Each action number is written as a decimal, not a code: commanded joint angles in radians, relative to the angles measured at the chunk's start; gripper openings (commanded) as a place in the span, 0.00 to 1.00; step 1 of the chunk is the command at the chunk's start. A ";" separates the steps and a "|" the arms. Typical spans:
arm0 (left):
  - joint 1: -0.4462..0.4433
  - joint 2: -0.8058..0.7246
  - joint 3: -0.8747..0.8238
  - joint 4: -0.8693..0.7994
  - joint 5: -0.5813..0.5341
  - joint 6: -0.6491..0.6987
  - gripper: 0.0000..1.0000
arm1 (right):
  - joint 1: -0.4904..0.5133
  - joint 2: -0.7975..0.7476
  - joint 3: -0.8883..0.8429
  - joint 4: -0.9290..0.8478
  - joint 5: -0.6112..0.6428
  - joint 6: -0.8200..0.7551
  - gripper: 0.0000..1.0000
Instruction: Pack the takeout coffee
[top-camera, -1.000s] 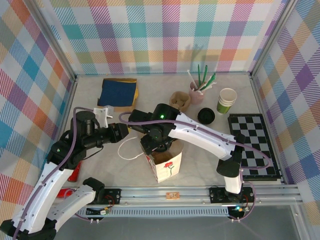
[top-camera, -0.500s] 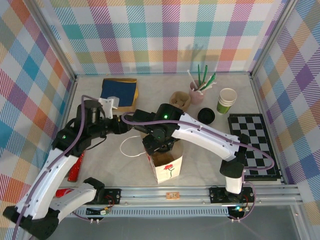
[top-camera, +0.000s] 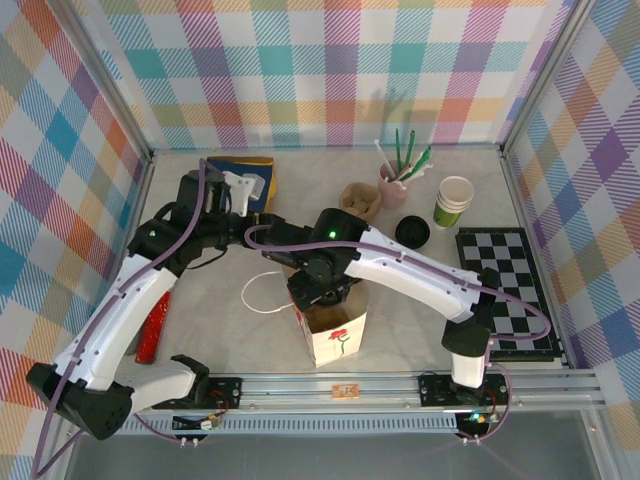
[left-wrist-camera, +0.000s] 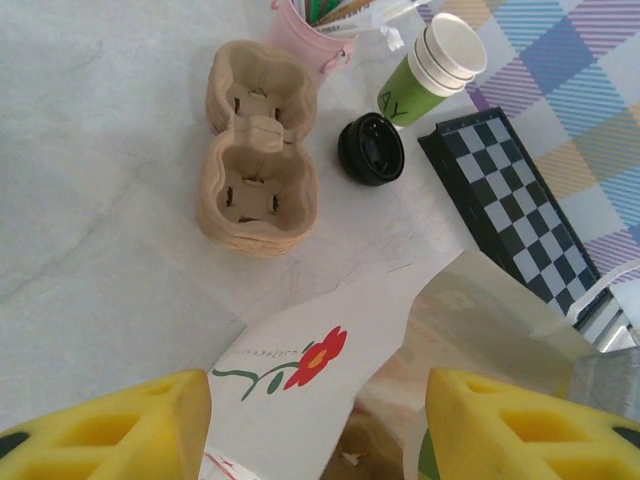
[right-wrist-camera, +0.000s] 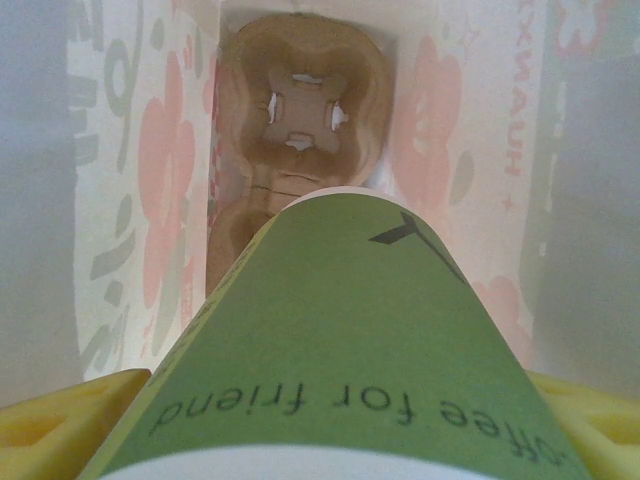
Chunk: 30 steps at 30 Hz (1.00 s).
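Note:
The takeout coffee, a green paper cup with dark print, hangs inside the white flower-print paper bag. My right gripper is shut on it, a yellow finger pressed on each side. In the top view that gripper reaches down into the bag's mouth. Below the cup, a brown pulp cup carrier lies on the bag's floor. My left gripper hovers open above the bag's near flap, holding nothing. From above, the left gripper is up and left of the bag.
Behind the bag are a second pulp carrier, a pink pot of sticks, a black lid and lidless green cups. A checkerboard lies right, a blue pad back left, a red object left.
My left gripper has opened and drawn back from the bag's left edge, moving toward the back. The right gripper stays in the bag with the cup.

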 joint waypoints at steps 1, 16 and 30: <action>-0.006 0.020 0.025 -0.050 0.039 0.060 0.58 | 0.006 -0.041 -0.018 -0.145 -0.002 0.005 0.35; -0.013 0.065 0.002 -0.029 0.129 0.084 0.54 | 0.004 -0.044 -0.034 -0.129 -0.005 0.004 0.35; -0.044 0.096 0.002 -0.061 0.097 0.111 0.51 | 0.002 -0.049 -0.032 -0.129 -0.001 0.006 0.35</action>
